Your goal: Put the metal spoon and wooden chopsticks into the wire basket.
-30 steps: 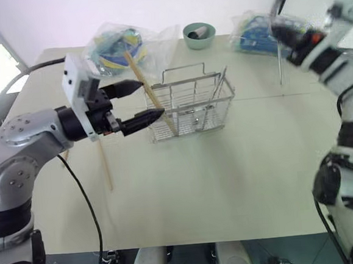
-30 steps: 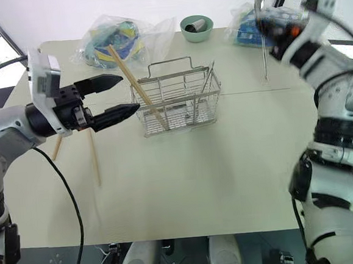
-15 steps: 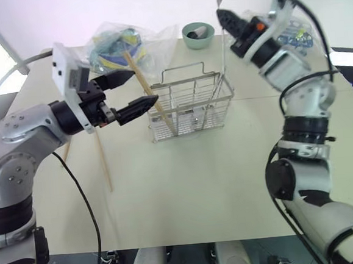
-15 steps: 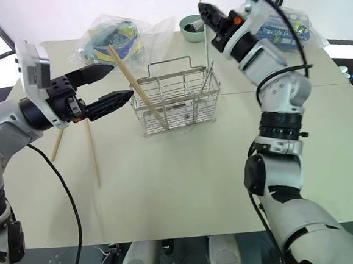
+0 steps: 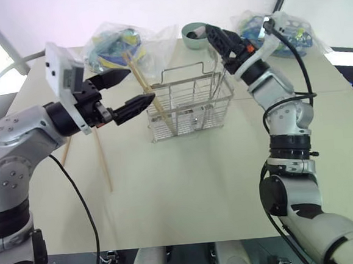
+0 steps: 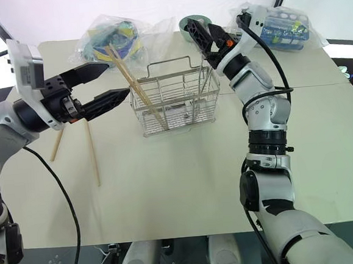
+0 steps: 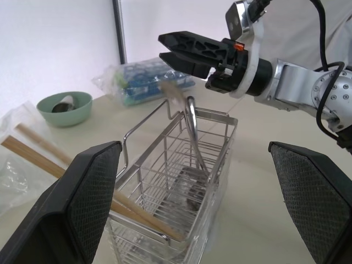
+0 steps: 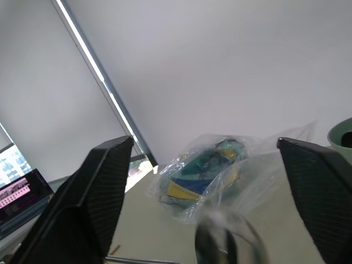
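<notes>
The wire basket [image 5: 193,115] stands mid-table. Two of the wooden chopsticks [image 5: 152,100] lean inside its left end. Two more chopsticks [image 5: 103,162] lie on the table to the left. My left gripper [image 5: 142,84] hangs open beside the basket's left end, holding nothing. My right gripper [image 5: 218,38] hovers open just above the basket's right rim. The metal spoon [image 7: 191,118] stands tilted in the basket's right end. Its blurred upper end [image 8: 230,247] is just below the right fingers and apart from them.
A green bowl [image 5: 196,35] sits behind the basket near the table's far edge. Clear plastic bags of coloured items lie at the far left [image 5: 117,45] and far right [image 5: 284,28]. The cream table [image 5: 186,180] reaches forward of the basket.
My right arm swung left and down from the table's far right to above the basket. Its gripper opened, and the spoon now stands in the basket. The left gripper stayed put.
</notes>
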